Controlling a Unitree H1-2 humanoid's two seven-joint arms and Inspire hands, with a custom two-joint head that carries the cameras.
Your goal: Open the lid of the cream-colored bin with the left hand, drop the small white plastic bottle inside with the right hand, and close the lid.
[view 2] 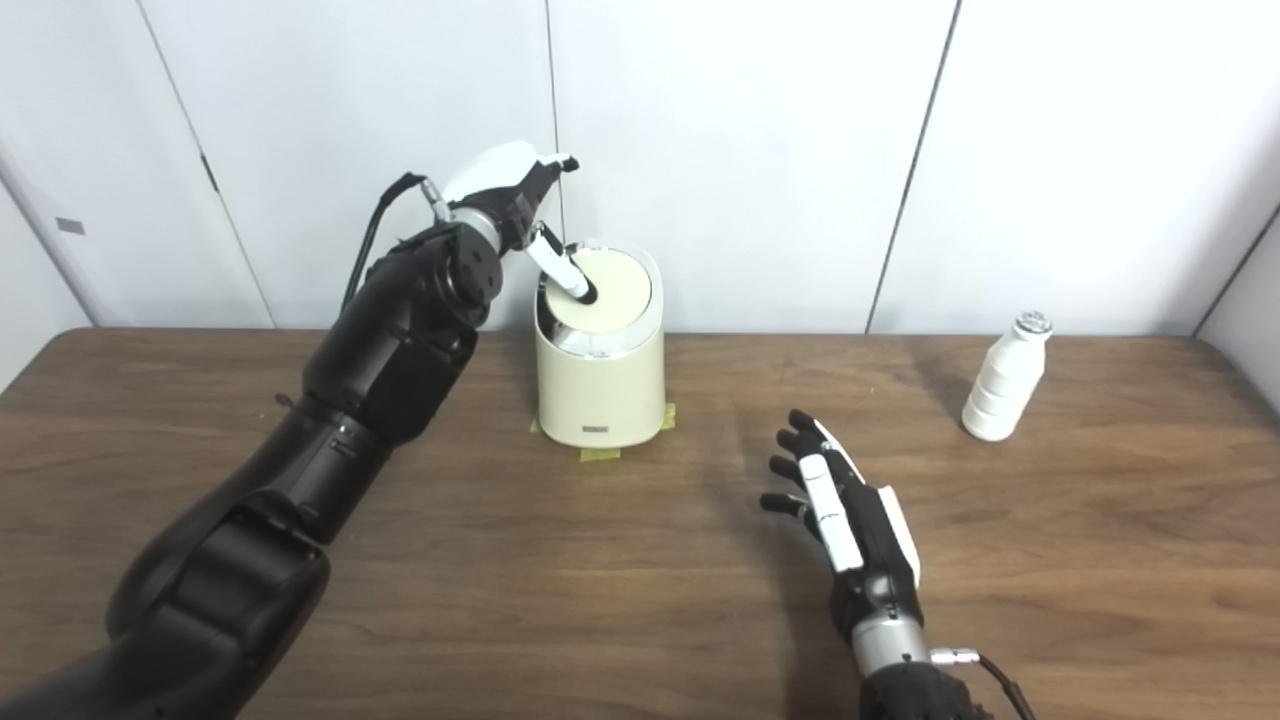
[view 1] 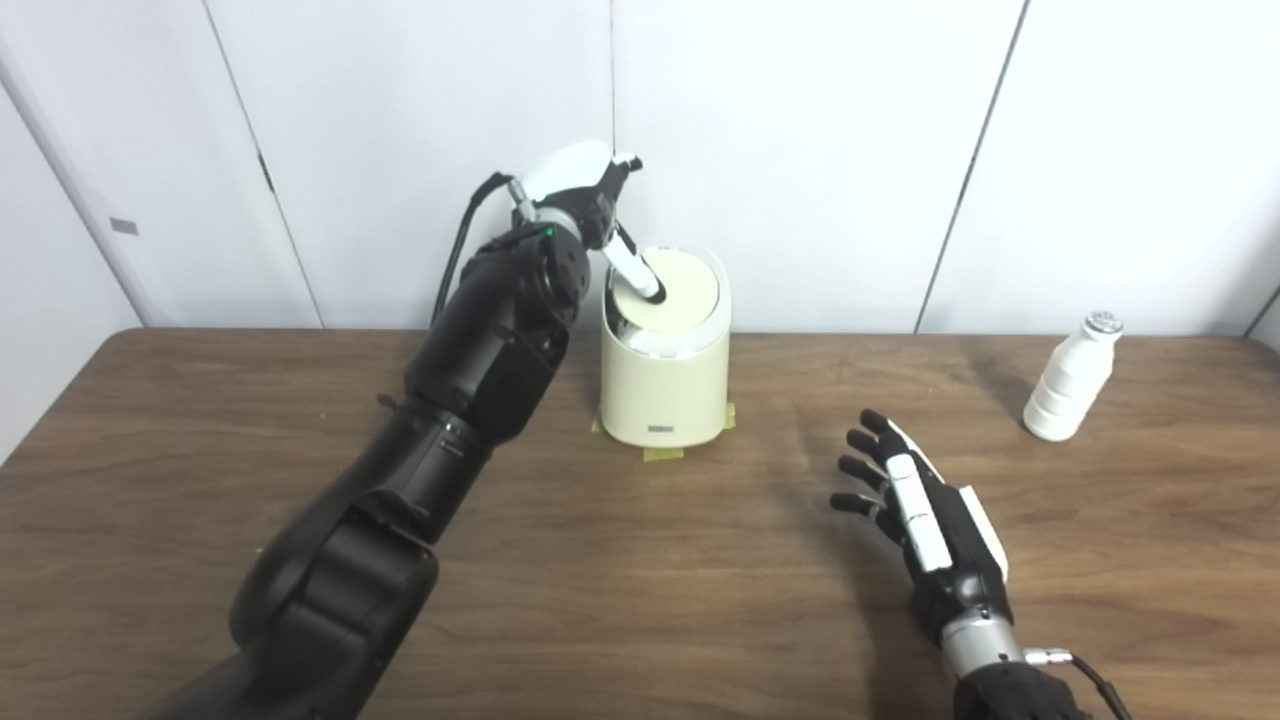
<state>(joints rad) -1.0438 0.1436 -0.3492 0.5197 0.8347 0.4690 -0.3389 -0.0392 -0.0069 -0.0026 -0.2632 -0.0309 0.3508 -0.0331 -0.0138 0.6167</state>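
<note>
My left hand presses one fingertip on the bin lid, other fingers unclear; my right hand hovers spread, bottle well apart toward the table's right edge.

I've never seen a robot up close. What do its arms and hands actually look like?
Both arms are bulky glossy black shells with rounded joints. The left robot hand has a white back, black fingers, a silver wrist ring and a small green light; a black cable loops beside the wrist. The right robot hand is black with white plates along its back, a silver wrist cuff and a thin cable.
</note>
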